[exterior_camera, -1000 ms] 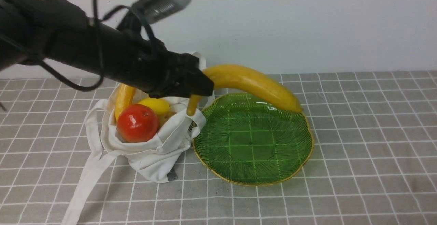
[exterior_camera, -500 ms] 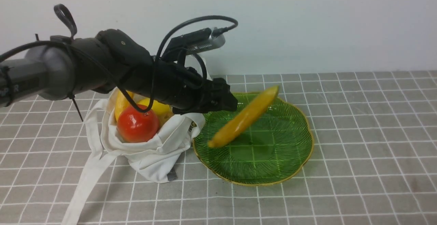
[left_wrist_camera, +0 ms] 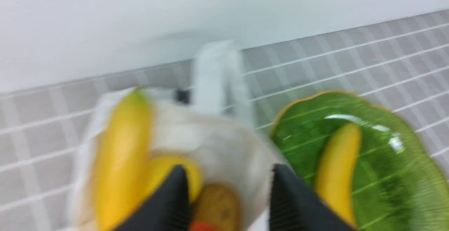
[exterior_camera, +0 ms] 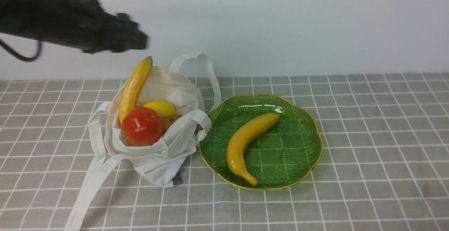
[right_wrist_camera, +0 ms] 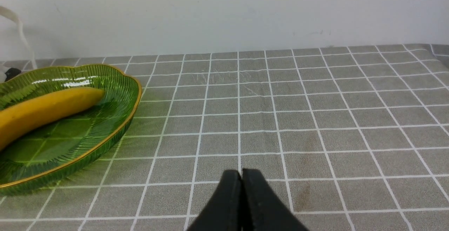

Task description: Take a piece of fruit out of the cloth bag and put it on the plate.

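The curved all-yellow banana lies free inside the green ribbed plate, pointed end toward the front; it also shows in the left wrist view and the right wrist view. The off-white cloth bag sits left of the plate, holding a green-tipped banana, a round red fruit, a lemon and a brown fruit. My left gripper is open and empty, blurred, high above the bag's back-left. My right gripper is shut and empty over bare cloth, right of the plate.
A grey checked tablecloth covers the table up to a white wall. The bag's long straps trail toward the front left edge, and one loop stands up behind the bag.
The banana dropped from my left gripper and settled on the plate. My left arm pulled back up and to the left, away from the plate.
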Controlling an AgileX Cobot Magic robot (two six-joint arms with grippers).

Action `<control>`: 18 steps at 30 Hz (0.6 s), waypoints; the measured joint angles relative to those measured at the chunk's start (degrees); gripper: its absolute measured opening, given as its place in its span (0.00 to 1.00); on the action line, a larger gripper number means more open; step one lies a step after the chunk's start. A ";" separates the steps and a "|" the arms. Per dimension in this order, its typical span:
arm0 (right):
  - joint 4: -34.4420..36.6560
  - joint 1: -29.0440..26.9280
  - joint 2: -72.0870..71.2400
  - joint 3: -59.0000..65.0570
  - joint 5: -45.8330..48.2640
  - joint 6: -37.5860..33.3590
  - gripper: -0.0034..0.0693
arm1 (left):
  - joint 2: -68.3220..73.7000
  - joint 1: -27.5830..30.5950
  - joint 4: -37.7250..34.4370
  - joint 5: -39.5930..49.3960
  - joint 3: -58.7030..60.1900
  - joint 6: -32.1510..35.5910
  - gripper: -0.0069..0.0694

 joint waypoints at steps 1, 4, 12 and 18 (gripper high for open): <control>0.00 0.00 0.00 0.00 0.00 0.00 0.03 | 0.00 0.00 0.00 0.00 0.00 -0.14 0.36; 0.00 0.00 0.00 0.00 0.00 0.00 0.03 | 0.43 4.07 5.16 4.95 0.00 -1.84 0.13; 0.00 0.00 0.00 0.00 0.00 0.00 0.03 | -1.83 5.47 9.23 13.03 0.28 -2.54 0.08; 0.00 0.00 0.00 0.00 0.00 0.00 0.03 | -10.34 5.47 9.37 19.33 1.15 -3.98 0.08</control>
